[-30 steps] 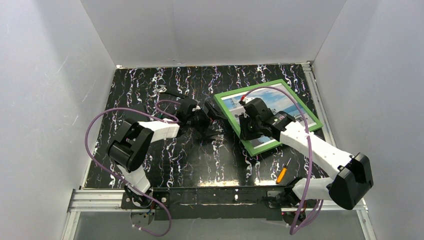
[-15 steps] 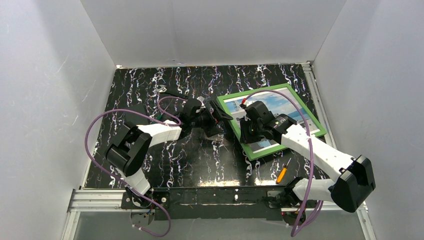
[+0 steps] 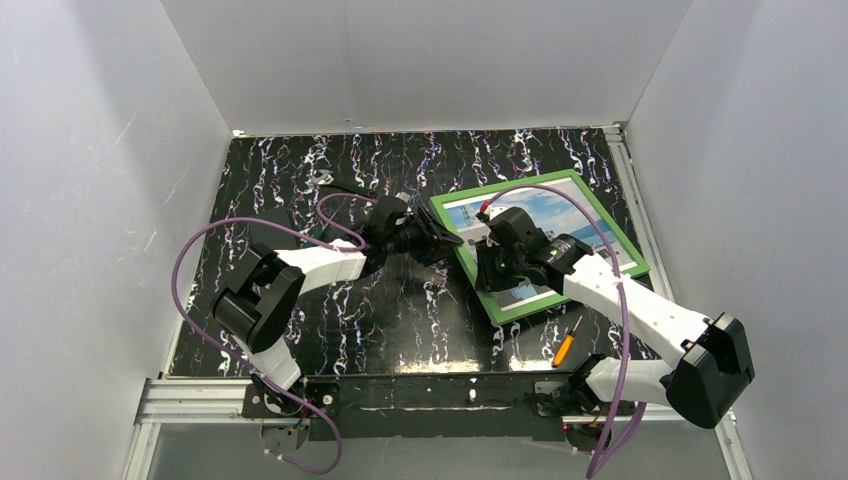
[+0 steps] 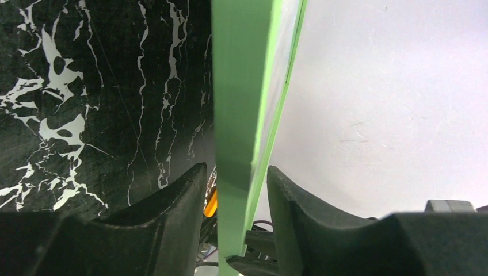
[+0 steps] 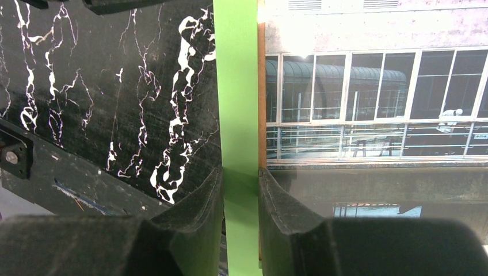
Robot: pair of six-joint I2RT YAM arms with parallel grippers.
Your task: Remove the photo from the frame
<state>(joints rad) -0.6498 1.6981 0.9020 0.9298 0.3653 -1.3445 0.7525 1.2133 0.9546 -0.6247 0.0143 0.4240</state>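
Your right tool (image 5: 240,175) pinches the frame (image 5: 236,86) by one rail, seemingly tilting it up so the left tool (image 4: 236,169), jaws slightly apart, can straddle its edge.

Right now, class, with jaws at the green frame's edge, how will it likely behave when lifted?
Probably stiff: the frame runs straight in both wrist views. Likely light but unwieldy, being thin and broad. Glare on its front suggests glazing, possibly fragile.
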